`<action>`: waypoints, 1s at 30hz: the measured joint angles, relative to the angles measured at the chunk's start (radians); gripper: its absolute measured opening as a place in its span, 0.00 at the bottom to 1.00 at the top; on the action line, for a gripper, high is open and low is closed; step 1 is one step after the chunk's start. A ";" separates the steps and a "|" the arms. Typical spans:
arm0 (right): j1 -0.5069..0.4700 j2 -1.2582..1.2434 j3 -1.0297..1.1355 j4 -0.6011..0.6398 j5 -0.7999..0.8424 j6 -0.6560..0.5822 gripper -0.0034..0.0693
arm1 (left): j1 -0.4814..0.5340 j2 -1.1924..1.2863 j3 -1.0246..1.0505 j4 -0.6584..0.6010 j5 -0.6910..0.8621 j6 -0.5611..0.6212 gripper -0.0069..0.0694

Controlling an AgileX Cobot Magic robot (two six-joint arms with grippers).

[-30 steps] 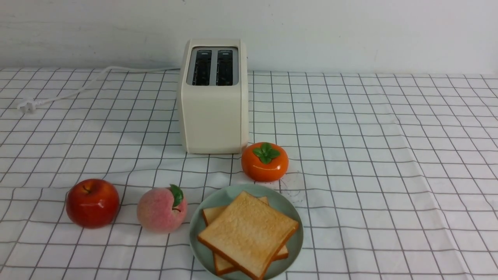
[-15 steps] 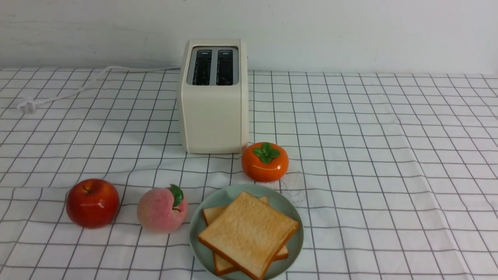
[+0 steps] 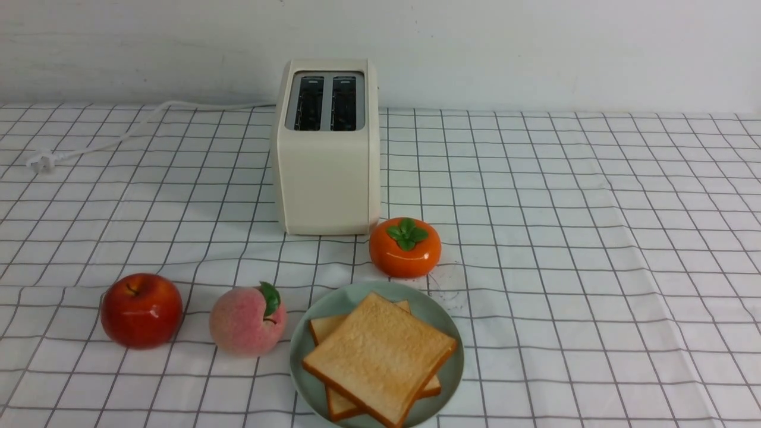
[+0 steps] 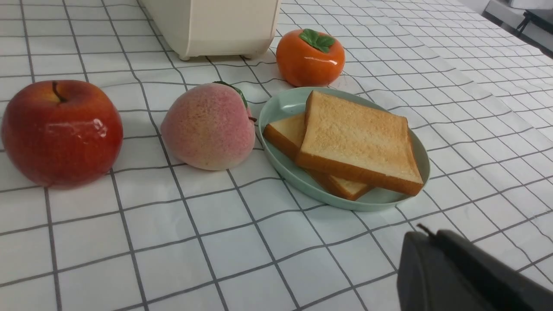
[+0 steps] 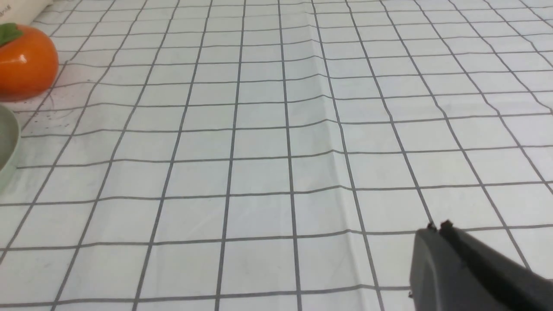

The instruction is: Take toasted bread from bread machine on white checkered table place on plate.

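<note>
A: Left gripper (image 4: 425,235)?
B: Pressed together, empty, above the table (image 4: 242,259); just beyond it the plate (image 4: 281,103) carries both slices of toast (image 4: 358,138), stacked askew; the peach (image 4: 209,125) and apple (image 4: 60,129) lie off to the side.
A: Farther?
B: The persimmon (image 4: 310,57), then the toaster (image 4: 216,23); its slots are empty.
A: Right gripper (image 5: 437,226)?
B: Closed, empty; only cloth near it.

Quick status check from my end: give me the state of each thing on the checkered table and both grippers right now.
Cream-white boxy toaster: upright, both slots empty.
White power cord: unplugged, plug lying on cloth.
Two square toast slices: stacked askew on plate.
Pale mint-green round plate: holds both slices.
Orange persimmon: upright, beside toaster.
Pink peach: beside plate.
Red apple: upright.
Left gripper: shut, empty.
Right gripper: shut, empty.
</note>
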 joint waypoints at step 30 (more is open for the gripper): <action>0.000 0.000 -0.001 -0.003 0.003 0.001 0.05 | 0.216 0.000 0.178 0.249 -0.149 -0.475 0.07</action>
